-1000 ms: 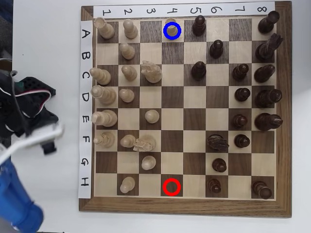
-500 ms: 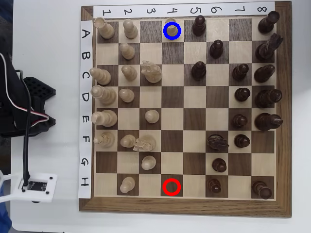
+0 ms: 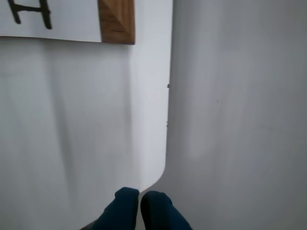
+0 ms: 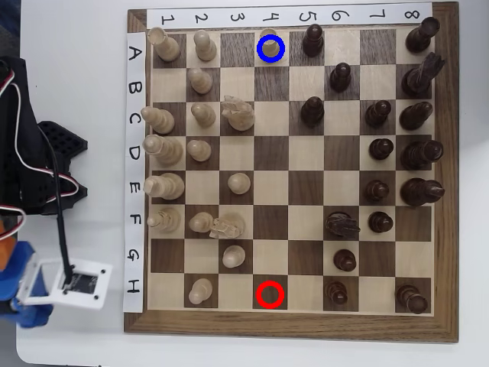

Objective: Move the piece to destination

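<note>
Wrist view: gripper (image 3: 139, 203) blue fingertips were pressed together, holding nothing, over bare white table (image 3: 72, 134) off the chessboard (image 3: 116, 21) corner. Overhead: the piece (image 4: 269, 46) stood upright, long axis vertical, knob up, inside the blue ring on destination (image 4: 282, 37), row A column 4.

Both views are bright and evenly lit. In the overhead view the chessboard (image 4: 294, 172) is sharp, its pieces casting only short, soft shadows; the white surface (image 4: 76, 61) left of the board looks nearly washed out. The wrist view is softer: broad, faint vertical shadow bands cross the white surface (image 3: 72, 124), and the blue gripper (image 3: 139, 201) at the bottom edge is blurred.
</note>
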Tool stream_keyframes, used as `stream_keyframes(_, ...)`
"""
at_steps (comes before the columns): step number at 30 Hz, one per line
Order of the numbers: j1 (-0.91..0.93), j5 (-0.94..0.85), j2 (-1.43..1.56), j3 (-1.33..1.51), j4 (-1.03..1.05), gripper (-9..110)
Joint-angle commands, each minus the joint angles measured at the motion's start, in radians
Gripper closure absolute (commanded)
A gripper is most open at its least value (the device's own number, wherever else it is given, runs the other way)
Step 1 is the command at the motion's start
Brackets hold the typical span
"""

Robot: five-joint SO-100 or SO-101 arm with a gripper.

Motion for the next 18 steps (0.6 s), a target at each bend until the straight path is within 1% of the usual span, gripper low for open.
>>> stream_keyframes(1,0.005,0.038,0.115,0.152,-0.063,101)
stream_keyframes(5,-0.018,0.066,0.141,0.152,-0.014,101)
stream_keyframes(12,0.017,0.028,0.196,0.137,0.137,101)
stream_keyframes(18,0.017,0.031,0.278,0.149,0.178,101)
